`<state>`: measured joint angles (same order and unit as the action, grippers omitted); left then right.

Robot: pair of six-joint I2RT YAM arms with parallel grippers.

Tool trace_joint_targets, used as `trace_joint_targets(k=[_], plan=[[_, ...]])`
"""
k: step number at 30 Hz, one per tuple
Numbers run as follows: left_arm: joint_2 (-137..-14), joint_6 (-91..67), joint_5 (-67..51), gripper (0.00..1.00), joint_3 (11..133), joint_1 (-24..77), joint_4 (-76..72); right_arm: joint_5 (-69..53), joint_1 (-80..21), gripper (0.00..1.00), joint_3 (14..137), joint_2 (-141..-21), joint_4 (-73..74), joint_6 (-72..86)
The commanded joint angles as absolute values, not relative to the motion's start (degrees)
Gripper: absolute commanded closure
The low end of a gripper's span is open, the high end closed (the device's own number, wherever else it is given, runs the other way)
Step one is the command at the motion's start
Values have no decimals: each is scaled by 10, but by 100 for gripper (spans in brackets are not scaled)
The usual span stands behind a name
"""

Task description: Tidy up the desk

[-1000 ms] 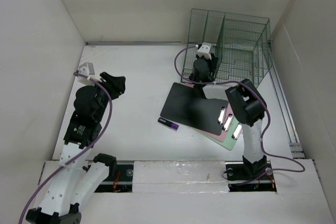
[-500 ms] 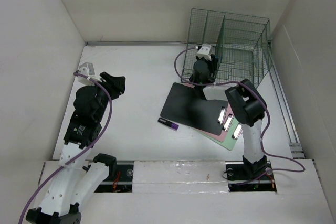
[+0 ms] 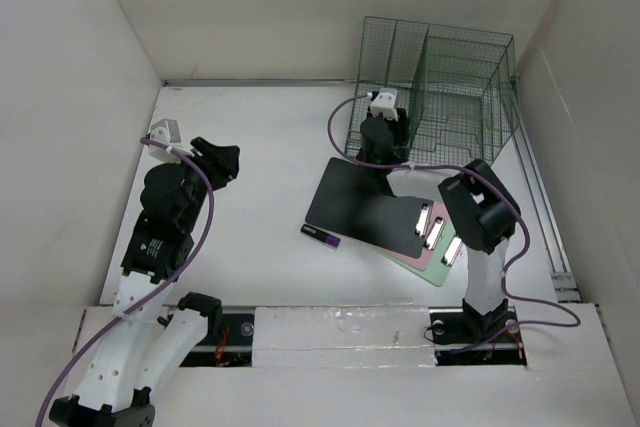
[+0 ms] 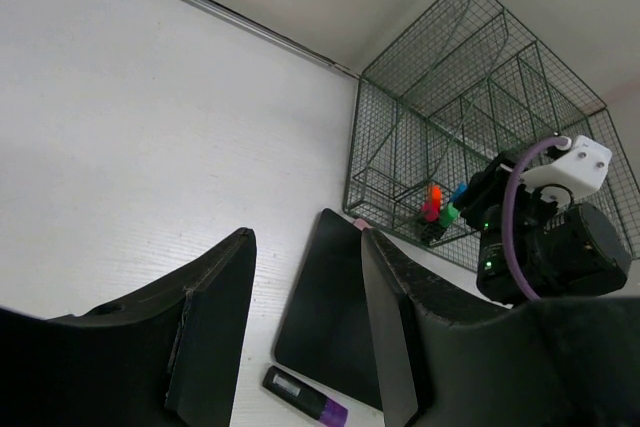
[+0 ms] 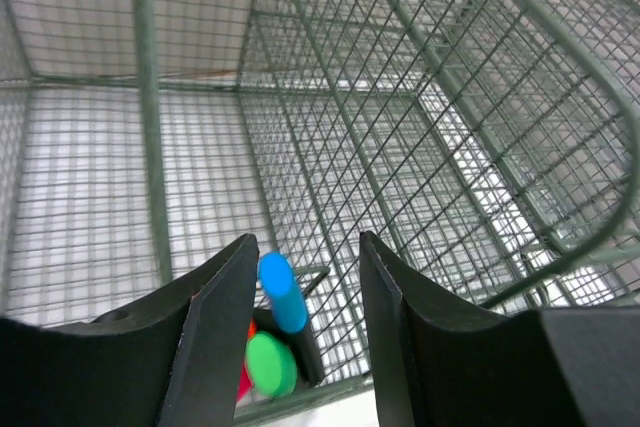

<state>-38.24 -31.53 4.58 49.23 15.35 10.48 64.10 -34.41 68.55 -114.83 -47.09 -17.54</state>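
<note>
Right wrist view: dark green wire-mesh rack (image 5: pixel 420 97), thin square grid on thicker frame rods, fills the frame. Contents, compartment at lower left: blue marker (image 5: pixel 278 294), green-capped marker (image 5: pixel 270 365), red marker (image 5: pixel 244 383) partly hidden, all bunched together. The right gripper (image 5: pixel 307 247) hangs just above them. Its matte black fingers (image 5: pixel 215 327) stand moderately apart and grip nothing.

Top external view: desk (image 3: pixel 250 137), flat matte white, takes up the middle of the frame between plain white walls.
- Right of centre: three fanned clipboards (image 3: pixel 360 202), flat rectangles, black on top, pink and pale green edges beneath, metal clips toward the lower right.
- Centre: purple marker (image 3: pixel 322 236), a short cylinder lying flat just beside the black board's lower left corner.
- Upper right: the rack, against the far wall.

Right arm: rises from the lower right, elbow bent, wrist at the rack's front.

Left arm: folded at the left of the frame. The left gripper (image 3: pixel 222 161) is over bare desk, jaws moderately apart, empty.
</note>
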Motion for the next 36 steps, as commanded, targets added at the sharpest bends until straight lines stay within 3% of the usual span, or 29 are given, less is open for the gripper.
trace_joint_targets(k=[1,4,6,10,15,20,21,24,25,28,31,36], plan=[[-377,-308,35,57,493,152,76,625,-357,50,690,-1081,-376,-89],[-379,-308,32,57,492,152,75,557,-357,51,708,-1028,-235,30],[-379,-307,26,57,489,152,72,478,-351,58,710,-998,-158,115],[-384,-294,4,56,483,152,59,330,-334,100,679,-926,-102,198],[-403,-280,-61,56,480,152,47,174,-354,100,628,-875,-73,243],[-415,-271,-87,56,478,152,42,127,-425,100,571,-865,-37,243],[-420,-270,-90,56,477,152,42,115,-450,99,567,-866,-17,245],[-427,-271,-94,57,482,152,41,75,-494,80,562,-872,16,236],[-427,-269,-95,57,483,152,43,69,-503,68,565,-882,18,231],[-428,-267,-93,57,486,152,45,59,-530,52,589,-923,17,211],[-422,-265,-79,57,487,152,50,55,-537,45,636,-963,32,197],[-414,-265,-72,57,486,152,51,68,-548,45,703,-1048,63,180]])
